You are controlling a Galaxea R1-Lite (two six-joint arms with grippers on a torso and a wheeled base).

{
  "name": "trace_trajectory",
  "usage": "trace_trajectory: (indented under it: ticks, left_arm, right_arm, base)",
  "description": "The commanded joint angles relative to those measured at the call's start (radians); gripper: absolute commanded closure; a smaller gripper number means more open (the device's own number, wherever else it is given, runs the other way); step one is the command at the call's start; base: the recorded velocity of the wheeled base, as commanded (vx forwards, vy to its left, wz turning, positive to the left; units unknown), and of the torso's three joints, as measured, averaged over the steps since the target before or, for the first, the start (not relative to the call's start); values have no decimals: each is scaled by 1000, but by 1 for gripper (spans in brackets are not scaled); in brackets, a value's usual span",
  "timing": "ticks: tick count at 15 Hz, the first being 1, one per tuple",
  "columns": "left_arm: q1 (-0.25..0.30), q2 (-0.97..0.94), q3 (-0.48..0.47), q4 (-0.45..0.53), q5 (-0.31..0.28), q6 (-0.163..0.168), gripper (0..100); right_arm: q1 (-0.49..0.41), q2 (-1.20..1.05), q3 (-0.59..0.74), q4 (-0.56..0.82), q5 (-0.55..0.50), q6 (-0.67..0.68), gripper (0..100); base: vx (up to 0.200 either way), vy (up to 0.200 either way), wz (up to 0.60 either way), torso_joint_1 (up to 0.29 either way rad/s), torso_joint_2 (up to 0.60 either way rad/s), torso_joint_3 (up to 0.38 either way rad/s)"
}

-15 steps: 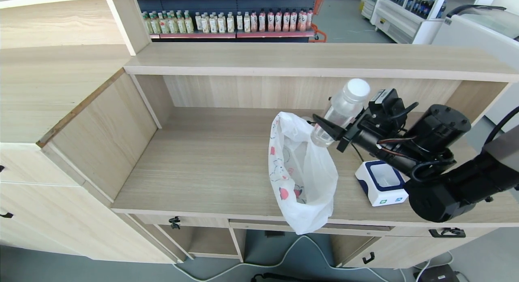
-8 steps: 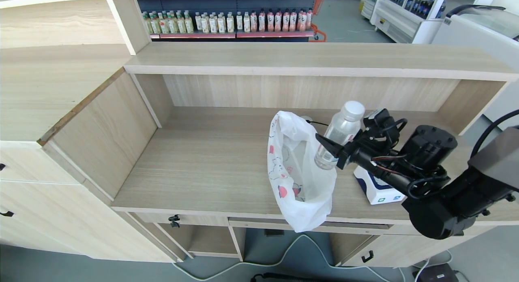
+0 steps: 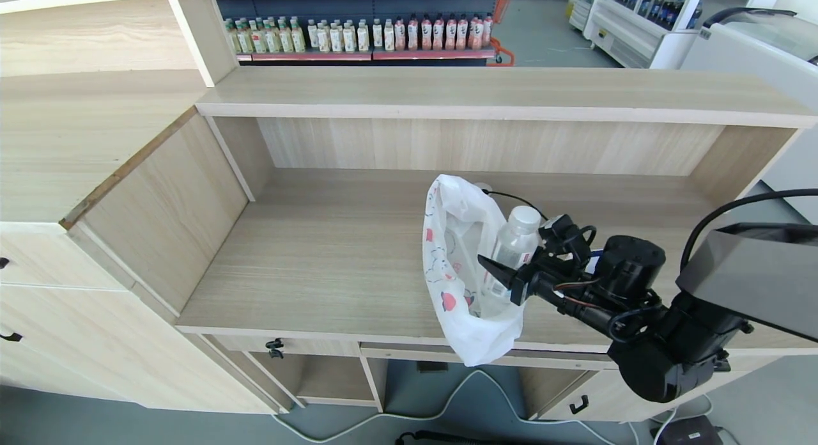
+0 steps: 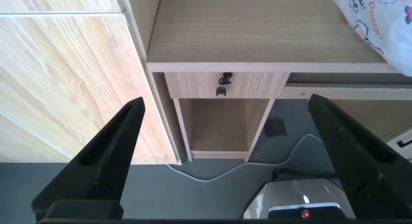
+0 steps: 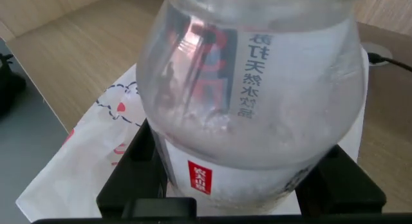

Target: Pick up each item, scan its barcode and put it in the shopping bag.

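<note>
Holding a water bottle [image 3: 513, 247] upright inside the shopping bag [image 3: 455, 285] mouth.
Head view: it is clamped low by the right gripper [image 3: 505, 280]. Left wrist view: the left gripper [image 4: 225, 153] is spread wide, empty. Right wrist view: thin plastic is judged light, slick, crushable; a gentle low hold is advised.

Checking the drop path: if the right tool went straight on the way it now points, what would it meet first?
Likely the shopping bag: the right tool, shut on the bottle, points into its open mouth; depth is unclear.
</note>
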Motion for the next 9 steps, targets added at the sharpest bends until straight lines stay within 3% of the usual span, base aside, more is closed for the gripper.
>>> trace_trajectory:
  ticks: [1,9]
  left_arm:
    - [0,0,0,0,0,0,0]
    - [0,0,0,0,0,0,0]
  right_arm:
    - [8,79,-48,-2,1,-1,100]
    - [5,122,-74,-2,2,-9,100]
  base:
    - [0,0,0,0,0,0]
    - [0,0,0,0,0,0]
